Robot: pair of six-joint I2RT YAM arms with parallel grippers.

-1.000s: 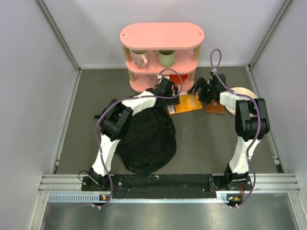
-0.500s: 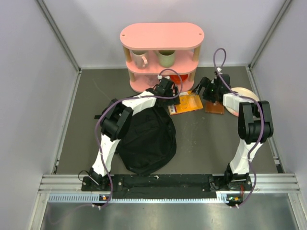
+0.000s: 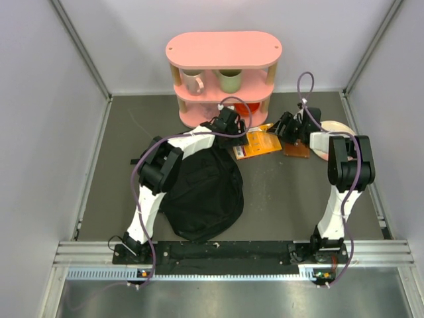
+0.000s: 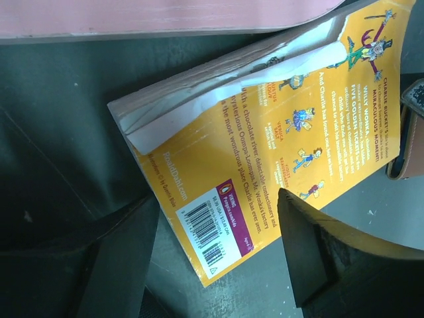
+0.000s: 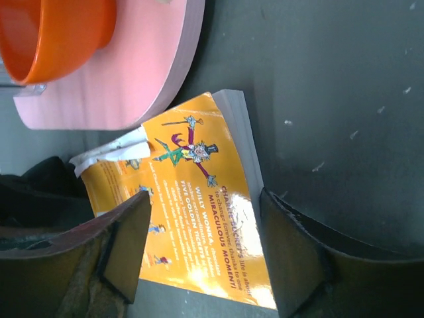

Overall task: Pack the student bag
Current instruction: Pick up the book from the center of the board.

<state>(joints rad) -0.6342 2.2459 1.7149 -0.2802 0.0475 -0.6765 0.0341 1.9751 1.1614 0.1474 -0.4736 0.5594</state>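
Book (image 3: 255, 143) pickup next, then into bag (image 3: 202, 192).
Lies flat beside shelf (image 3: 224, 50), cover curled: take spine edge w/ one gripper, keep other clear. L gripper (image 4: 218, 248) and R gripper (image 5: 209, 248) both wide, straddling book, holding nothing; contact unclear. Bag lies near-left of book, short of shelf.

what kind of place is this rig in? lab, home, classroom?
Looks like a lab test cell, not a real room: plain grey walls box in the table, an aluminium rail runs along its near edge, and the props look staged: pink shelf with mugs, paperback, black backpack.
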